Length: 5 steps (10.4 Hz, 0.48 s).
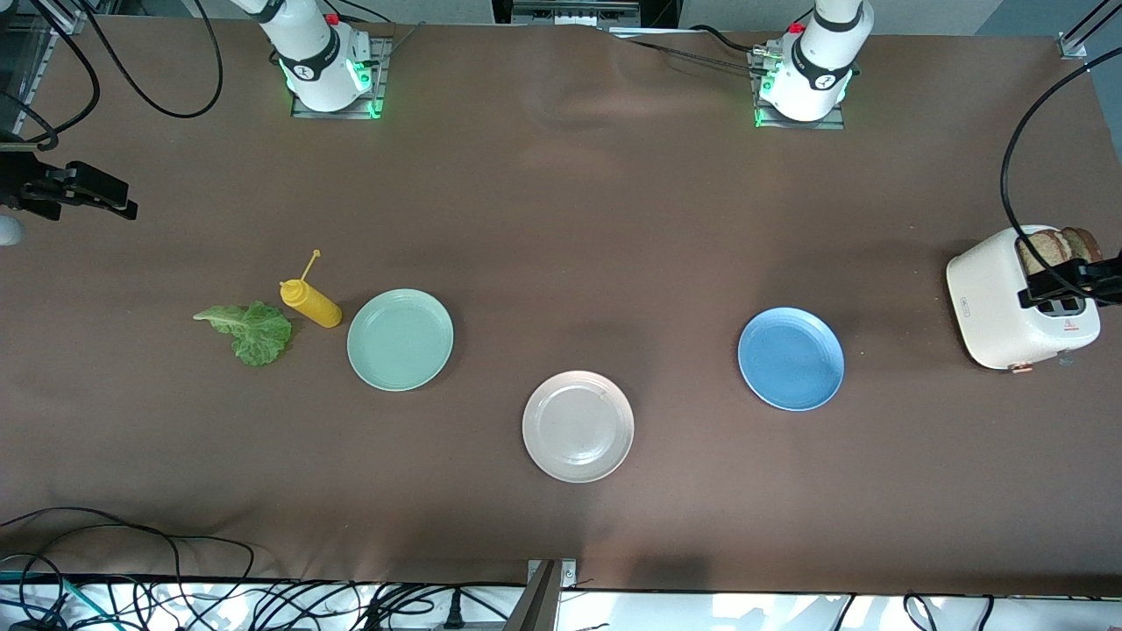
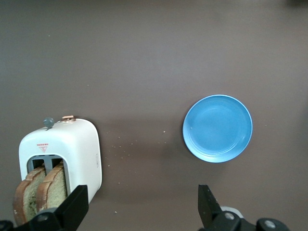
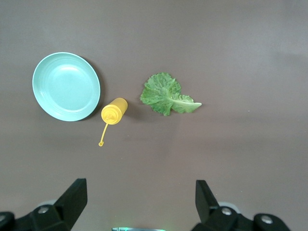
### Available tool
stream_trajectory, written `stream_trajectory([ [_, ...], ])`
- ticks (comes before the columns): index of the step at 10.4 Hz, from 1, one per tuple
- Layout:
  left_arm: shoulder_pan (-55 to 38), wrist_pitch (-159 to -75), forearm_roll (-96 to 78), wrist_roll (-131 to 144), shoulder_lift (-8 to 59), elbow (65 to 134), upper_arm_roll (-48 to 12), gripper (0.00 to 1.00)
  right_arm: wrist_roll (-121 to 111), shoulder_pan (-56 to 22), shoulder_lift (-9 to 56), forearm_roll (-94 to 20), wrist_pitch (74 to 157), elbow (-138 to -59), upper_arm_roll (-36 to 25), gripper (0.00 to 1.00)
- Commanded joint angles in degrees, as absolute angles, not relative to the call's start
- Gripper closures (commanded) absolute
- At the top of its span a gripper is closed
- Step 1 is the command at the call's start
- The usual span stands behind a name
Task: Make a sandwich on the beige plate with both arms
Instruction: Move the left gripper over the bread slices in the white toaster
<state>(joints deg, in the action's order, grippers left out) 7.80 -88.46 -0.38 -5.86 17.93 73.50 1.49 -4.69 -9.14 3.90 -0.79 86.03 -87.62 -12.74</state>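
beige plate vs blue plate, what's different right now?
Colour: the beige plate is a pale off-white, the blue plate a saturated sky blue.
Place: the beige plate lies nearer the front camera at mid-table; the blue plate lies farther from it, toward the left arm's end, closer to the toaster.
Finish: the beige plate shows brighter glare than the blue plate.
Shared: both are round, ridged at the rim, flat on the table and hold nothing.

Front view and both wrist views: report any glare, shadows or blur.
Front view: soft highlights on the beige plate, bright strip along the bottom edge, broad faint shadows on the brown cloth. Left wrist view: sharp; toaster casts a soft shadow toward the blue plate. Right wrist view: even light, lettuce leaf crisp.
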Motion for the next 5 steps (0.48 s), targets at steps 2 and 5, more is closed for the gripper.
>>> stream_trajectory([
  [2,8.5,-87.7,0.4,-6.6,18.3,73.4,1.1,0.00,-5.2,-8.8,4.1,-1.5,85.0,-86.5,-12.8,0.00],
  [5,8.8,-87.7,0.4,-6.3,18.9,73.7,1.1,0.00,-5.2,-8.9,4.1,-1.5,85.1,-86.5,-12.7,0.00],
])
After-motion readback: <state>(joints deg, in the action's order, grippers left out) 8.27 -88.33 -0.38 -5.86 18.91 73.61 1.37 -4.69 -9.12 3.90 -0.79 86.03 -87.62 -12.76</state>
